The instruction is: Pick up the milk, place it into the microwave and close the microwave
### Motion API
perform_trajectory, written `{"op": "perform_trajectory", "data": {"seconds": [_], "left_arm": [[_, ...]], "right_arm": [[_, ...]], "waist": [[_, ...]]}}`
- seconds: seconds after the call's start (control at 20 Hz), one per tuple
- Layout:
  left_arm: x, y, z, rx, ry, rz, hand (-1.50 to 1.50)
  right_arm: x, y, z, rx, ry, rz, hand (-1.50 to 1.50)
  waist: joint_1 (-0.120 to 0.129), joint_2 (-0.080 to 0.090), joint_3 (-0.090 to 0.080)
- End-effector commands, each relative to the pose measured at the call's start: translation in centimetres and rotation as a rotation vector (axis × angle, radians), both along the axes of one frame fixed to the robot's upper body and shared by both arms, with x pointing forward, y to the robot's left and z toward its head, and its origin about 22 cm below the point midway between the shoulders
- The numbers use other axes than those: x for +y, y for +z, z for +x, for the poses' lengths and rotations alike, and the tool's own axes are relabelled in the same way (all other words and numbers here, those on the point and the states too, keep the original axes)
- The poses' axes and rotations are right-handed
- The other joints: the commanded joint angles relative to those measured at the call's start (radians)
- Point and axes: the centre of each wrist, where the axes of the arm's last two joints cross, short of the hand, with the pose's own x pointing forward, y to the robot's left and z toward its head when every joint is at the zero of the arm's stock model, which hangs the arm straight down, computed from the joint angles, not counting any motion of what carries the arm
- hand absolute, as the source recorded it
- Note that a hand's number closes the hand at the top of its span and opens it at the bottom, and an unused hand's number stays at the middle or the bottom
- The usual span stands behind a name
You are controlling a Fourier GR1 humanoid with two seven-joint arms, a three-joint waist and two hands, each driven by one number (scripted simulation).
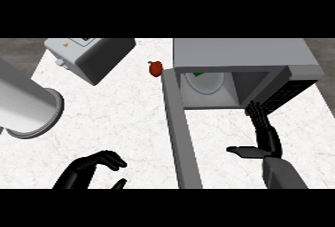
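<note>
My left hand [88,170] hangs curled and empty over the desk [124,119]. The milk [204,82] stands inside the microwave [239,71], my right hand [265,133] flat and released before the opening. Next, I judge: swing the door [181,133] shut.

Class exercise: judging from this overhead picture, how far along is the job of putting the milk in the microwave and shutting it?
Done: something green and white sits on the round white plate inside the grey box-shaped microwave, probably the milk. In hand: nothing; the right robot hand is open with straight fingers before the opening, and the left robot hand is curled and holds nothing. Left: the long grey microwave door stands wide open and must be swung shut.
</note>
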Motion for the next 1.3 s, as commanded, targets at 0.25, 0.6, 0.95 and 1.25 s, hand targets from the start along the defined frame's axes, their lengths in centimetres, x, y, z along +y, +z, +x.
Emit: {"op": "perform_trajectory", "data": {"seconds": [0.25,0.6,0.95,1.25], "left_arm": [[-2.8,-1.1,0.5,-0.003,-0.184,0.267,1.5],[-6.7,-3.0,2.3,0.044,-0.335,0.287,1.5],[-13.6,-4.5,3.2,0.019,-0.395,0.287,1.5],[-17.3,-7.0,4.1,0.027,-0.417,0.31,1.5]], "right_arm": [[-3.9,0.3,-4.8,-0.086,0.036,0.067,-1.5],[-4.4,3.8,-8.2,-0.138,0.035,0.041,-1.5],[-6.5,9.4,-11.2,-0.16,0.046,0.051,-1.5],[-6.5,12.0,-12.2,-0.205,0.118,0.082,-1.5]], "waist": [[-0.019,-0.004,-0.002],[-0.013,0.001,-0.003],[-0.007,0.005,-0.002],[-0.023,0.01,-0.003]]}}
